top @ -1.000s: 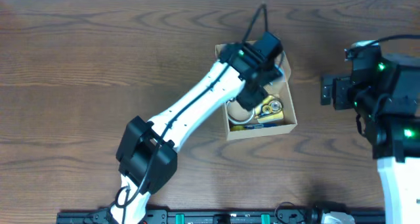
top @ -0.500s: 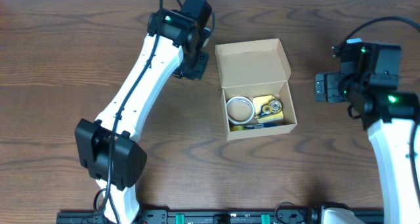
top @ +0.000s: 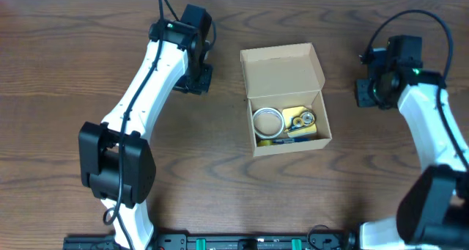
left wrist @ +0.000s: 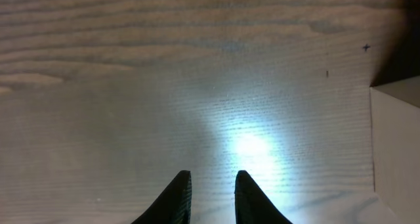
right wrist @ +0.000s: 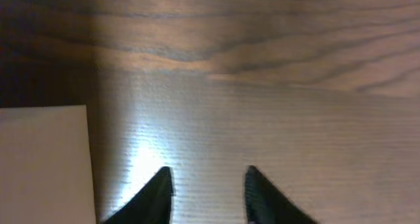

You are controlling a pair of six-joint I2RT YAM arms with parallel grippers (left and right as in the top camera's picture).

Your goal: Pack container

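Item 1: wood table point(top: 66, 133), w/ left arm point(top: 150, 78) over its far-left part and right arm point(top: 432, 125) at the right edge. Item 2: container point(top: 282, 68), mid-table btwn both arms, flap lid open toward the far edge, neither arm touching it. Item 3: left gripper point(left wrist: 213, 179), I read a narrow gap btwn its fingers, empty, over bare wood left of the container; right gripper point(right wrist: 207, 175) spread wider, empty; inside the container a white tape roll point(top: 267, 121) w/ small yellow items point(top: 302, 120) beside it, too small to ID.
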